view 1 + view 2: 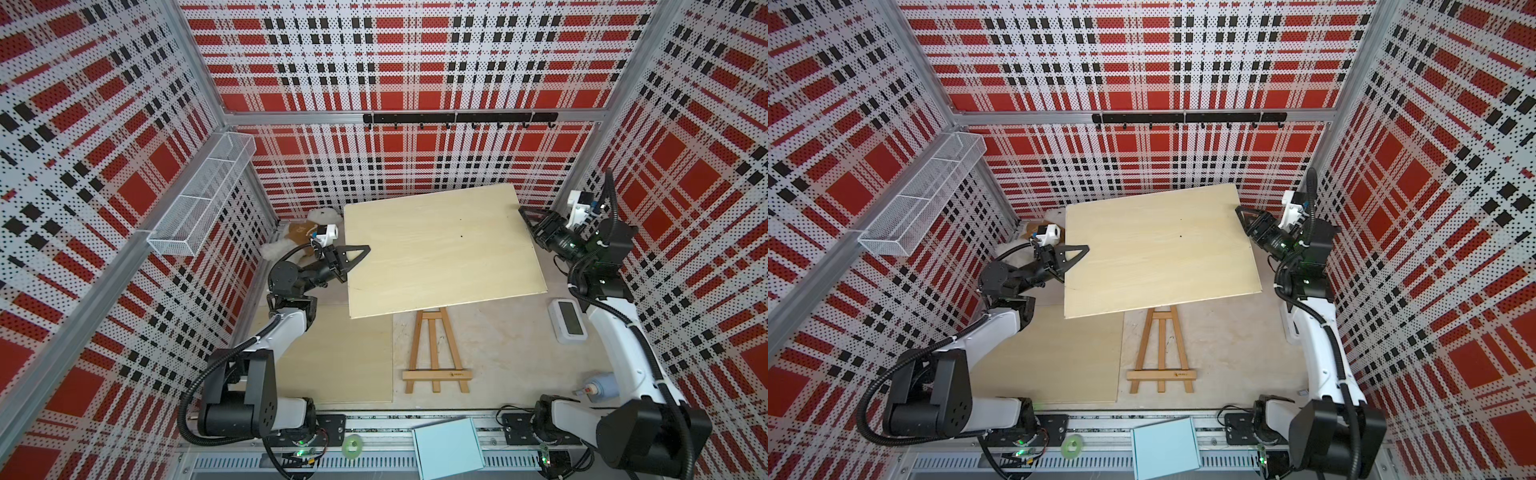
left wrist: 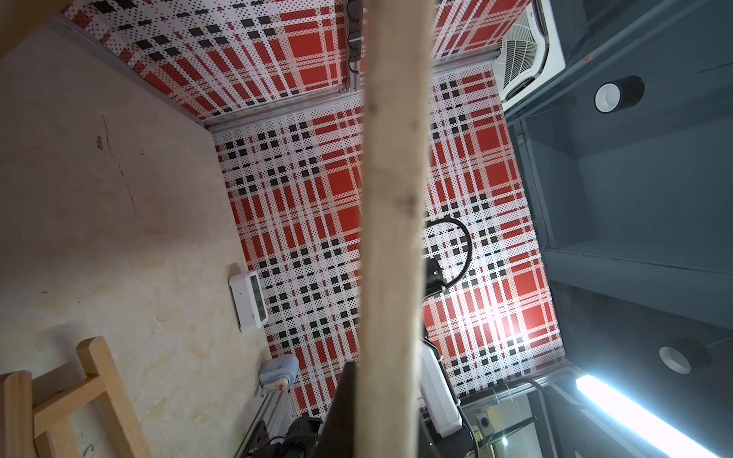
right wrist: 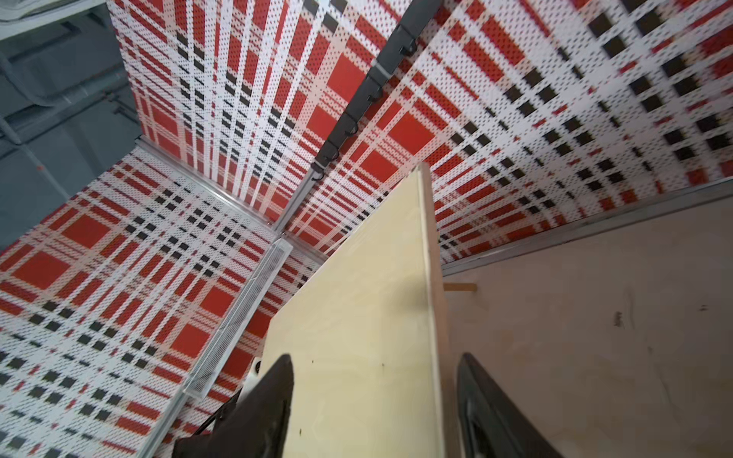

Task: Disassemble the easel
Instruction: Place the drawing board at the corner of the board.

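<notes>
Where the wire basket [image 1: 199,199] hangs on the left wall, its mesh compartments show only the plaid behind them. A pale blue box [image 1: 449,451] sits on the front rail with a green tape roll [image 1: 353,444] near it.

The left claw [image 1: 352,257] is clamped on the left edge of the board [image 1: 440,249], which is held off the table [image 1: 498,353]. The right claw [image 3: 373,359] has its jaws apart on either side of the board's far right corner, with one finger clear of the wood. The easel [image 1: 434,353] lies flat on the table, its top hidden under the board's near edge in both top views. A second sheet [image 1: 345,357] lies flat beside it, under the left arm.

In a top view, a plush toy [image 1: 299,232] sits behind the left claw and a white gadget with a screen [image 1: 567,322] sits by the right arm. The left wrist view sees the board edge-on and catches a bottle [image 2: 279,372] at the table's rim.

Bare table lies between the easel and the right arm. The board's far edge is near the back wall.
</notes>
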Controlling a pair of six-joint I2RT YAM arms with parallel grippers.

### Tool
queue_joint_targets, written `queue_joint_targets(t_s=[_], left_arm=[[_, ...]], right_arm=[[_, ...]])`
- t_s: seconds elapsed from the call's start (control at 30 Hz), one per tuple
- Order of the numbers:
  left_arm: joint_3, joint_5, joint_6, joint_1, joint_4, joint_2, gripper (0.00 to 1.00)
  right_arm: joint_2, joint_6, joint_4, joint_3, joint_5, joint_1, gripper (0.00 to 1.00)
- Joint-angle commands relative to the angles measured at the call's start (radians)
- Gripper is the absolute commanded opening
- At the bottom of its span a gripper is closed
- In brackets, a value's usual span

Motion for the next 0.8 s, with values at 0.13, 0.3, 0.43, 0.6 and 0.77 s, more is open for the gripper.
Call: queue_joint_targets(t_s=[0.13,0.3,0.43,0.6,0.77], left_arm=[[0.084,-0.112,-0.026,-0.017,0.04,-0.048,0.0],[0.082,-0.157,0.005,-0.033,-0.022,-0.069,0.0],[0.108,-0.225,0.141,-0.069,-0.235,-0.118,0.0],[0.162,-0.324,0.203,-0.147,-0.335,-0.103,0.0],[0.23,-0.406,0.22,-0.241,-0.335,-0.043,0.0]], right_arm=[[-0.101,-0.154,-0.245,0.027,0.209,-0.019,0.72],[-0.15,-0.126,-0.283,0.004,0.198,-0.027,0.73],[-0.232,0.02,-0.156,-0.137,0.15,-0.027,0.73],[-0.281,0.136,-0.106,-0.217,0.077,-0.016,0.73],[-0.351,0.245,-0.053,-0.325,0.105,0.04,0.73]])
